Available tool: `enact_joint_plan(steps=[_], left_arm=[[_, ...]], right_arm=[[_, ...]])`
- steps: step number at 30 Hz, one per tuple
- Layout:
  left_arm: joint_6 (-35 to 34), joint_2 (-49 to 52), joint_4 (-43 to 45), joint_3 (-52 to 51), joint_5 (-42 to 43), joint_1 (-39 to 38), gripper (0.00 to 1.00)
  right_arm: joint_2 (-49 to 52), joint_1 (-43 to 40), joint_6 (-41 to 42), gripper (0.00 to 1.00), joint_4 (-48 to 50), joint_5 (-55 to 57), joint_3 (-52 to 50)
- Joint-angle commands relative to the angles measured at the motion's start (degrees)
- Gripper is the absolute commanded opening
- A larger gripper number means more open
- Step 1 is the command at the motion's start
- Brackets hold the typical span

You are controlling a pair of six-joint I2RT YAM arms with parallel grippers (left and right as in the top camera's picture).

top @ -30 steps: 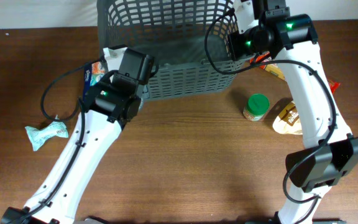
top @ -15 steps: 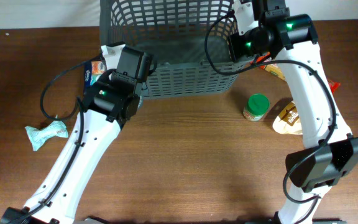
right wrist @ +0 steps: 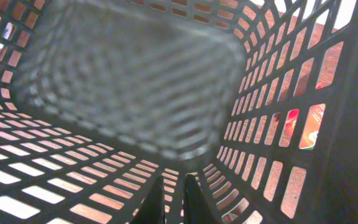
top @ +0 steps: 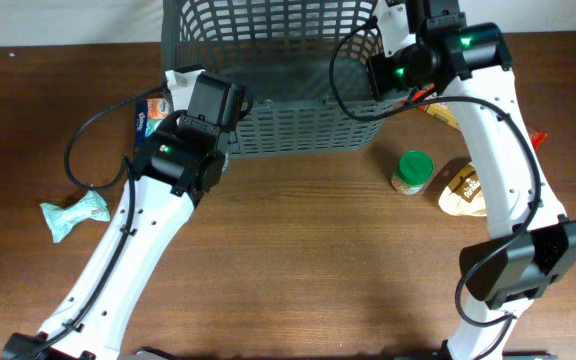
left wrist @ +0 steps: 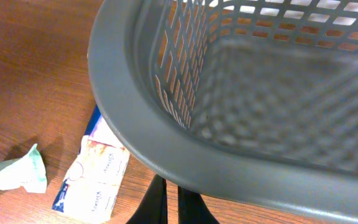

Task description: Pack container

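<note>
The container (top: 298,128) is a large dark grey lattice basket at the back middle of the table. My left gripper (top: 180,88) is at its front left corner. In the left wrist view its black fingers (left wrist: 171,204) are shut and empty, against the basket's rim (left wrist: 142,143). My right gripper (top: 396,22) reaches into the basket at its right end. In the right wrist view its fingers (right wrist: 169,199) are close together in front of the lattice wall (right wrist: 260,124), with nothing seen between them.
A blue and white packet (top: 151,115) (left wrist: 95,174) lies by the basket's left corner. A pale green wrapped packet (top: 73,215) (left wrist: 11,177) lies further left. A green-lidded jar (top: 412,172), a brown pouch (top: 465,190) and orange-red packets (top: 438,108) lie to the right.
My left arm has shifted slightly toward the back, along the basket's corner. The right arm and the loose items have not visibly moved.
</note>
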Motion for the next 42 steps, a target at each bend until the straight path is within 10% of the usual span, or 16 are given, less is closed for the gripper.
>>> enact_joint_plan(steps=[1, 22, 33, 42], left_arm=[[0.94, 0.52, 0.57, 0.52, -1.27, 0.42, 0.02], [2.23, 0.52, 1.75, 0.52, -1.20, 0.87, 0.07], [2.23, 0.50, -0.48, 0.52, -0.79, 0.87, 0.33], [2.23, -2.78, -0.59, 0.55, -0.79, 0.85, 0.34]], right_arm=[[0.22, -0.07, -0.37, 0.04, -0.92, -0.35, 0.70], [0.22, -0.07, -0.42, 0.04, -1.05, -0.79, 0.70], [0.17, -0.07, -0.39, 0.89, 3.06, -3.37, 1.05], [0.17, -0.07, -0.33, 0.95, 3.67, -10.78, 10.36]])
